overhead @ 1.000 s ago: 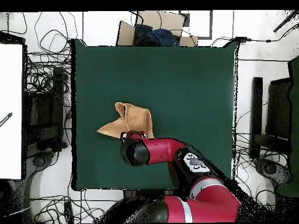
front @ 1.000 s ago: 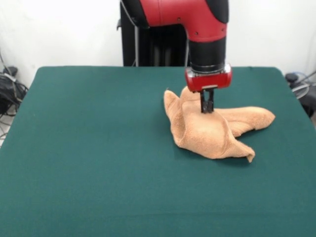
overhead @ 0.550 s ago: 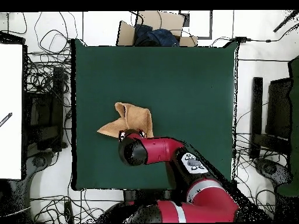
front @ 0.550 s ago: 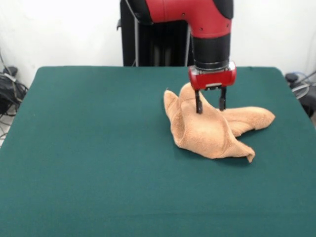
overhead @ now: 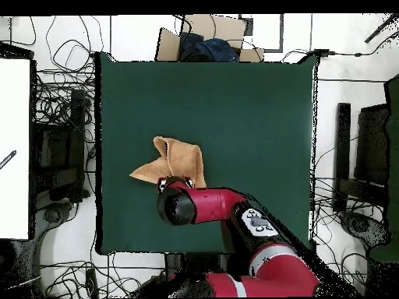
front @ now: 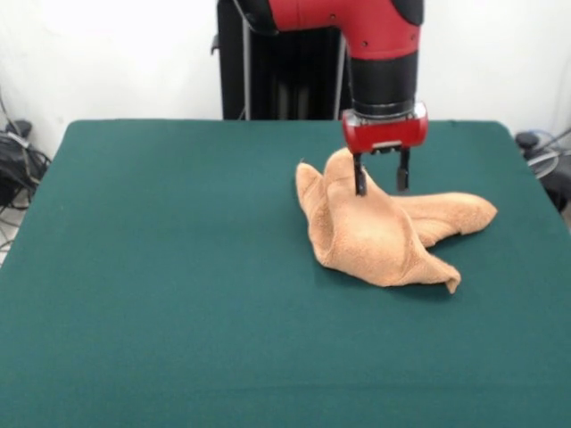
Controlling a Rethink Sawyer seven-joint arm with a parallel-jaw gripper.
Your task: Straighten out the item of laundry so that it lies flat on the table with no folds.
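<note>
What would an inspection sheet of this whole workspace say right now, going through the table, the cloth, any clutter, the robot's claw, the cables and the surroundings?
Surface: the table is covered in dark green cloth.
Job's things: the towel lies crumpled in a raised heap with several folds, not flat, on the half of the table nearer the robot.
Clutter: nothing seen on the table besides the towel.
Gripper: the gripper is open, its two fingers spread just above the towel's peak, holding nothing.
Cables: tangled black cables lie on the floor along both sides of the table.
Surroundings: a cardboard box holding something dark blue beyond the table's far edge; a white panel to one side.
</note>
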